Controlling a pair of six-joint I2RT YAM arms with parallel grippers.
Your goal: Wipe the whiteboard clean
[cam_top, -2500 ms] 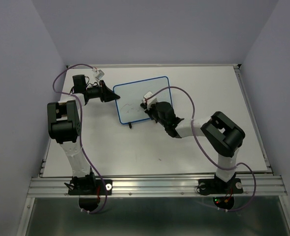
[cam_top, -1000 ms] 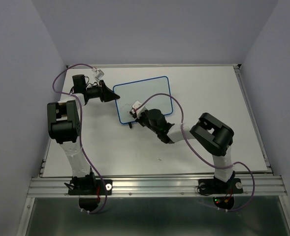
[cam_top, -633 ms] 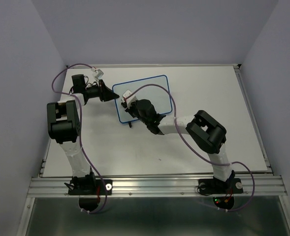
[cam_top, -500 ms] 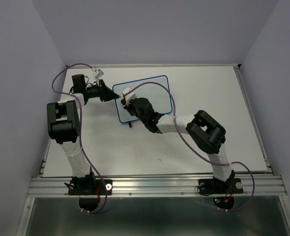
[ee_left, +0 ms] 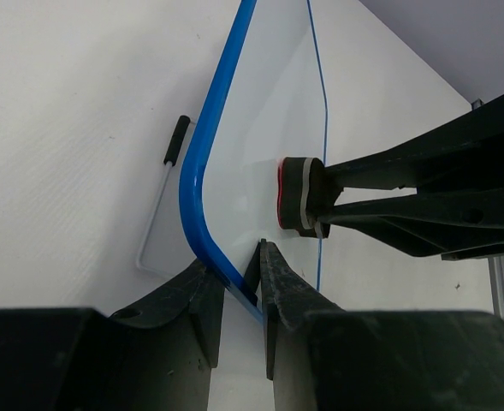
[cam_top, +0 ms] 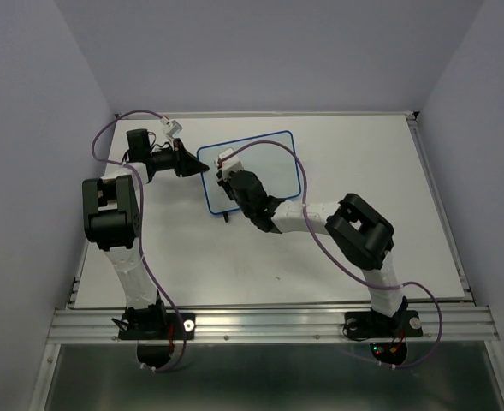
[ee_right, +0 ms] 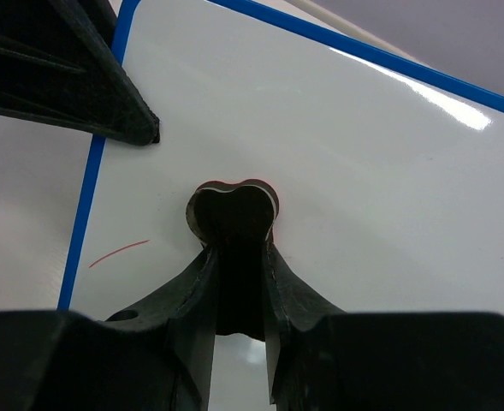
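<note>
The whiteboard (cam_top: 269,154), white with a thin blue rim, lies on the table's back middle. My left gripper (cam_top: 202,169) is shut on the board's left rim (ee_left: 202,184). My right gripper (cam_top: 228,181) is shut on the small black eraser (ee_right: 233,210) and presses it flat against the board's left part. In the left wrist view the eraser (ee_left: 296,193) shows a red edge against the white surface. A short red stroke (ee_right: 119,253) remains near the blue rim, left of the eraser. One little black foot (cam_top: 227,217) shows under the board's near edge.
The white table (cam_top: 336,278) has a metal rail (cam_top: 269,321) along its near edge. Purple cables loop from both wrists over the board and table. Grey walls close in on both sides. A wire stand with a black tip (ee_left: 176,139) lies behind the board's rim.
My right gripper has slid the eraser leftward across the board, from its right-middle part to near its left rim. The left gripper kept its hold. Faint scribbles seen earlier are covered or gone.
</note>
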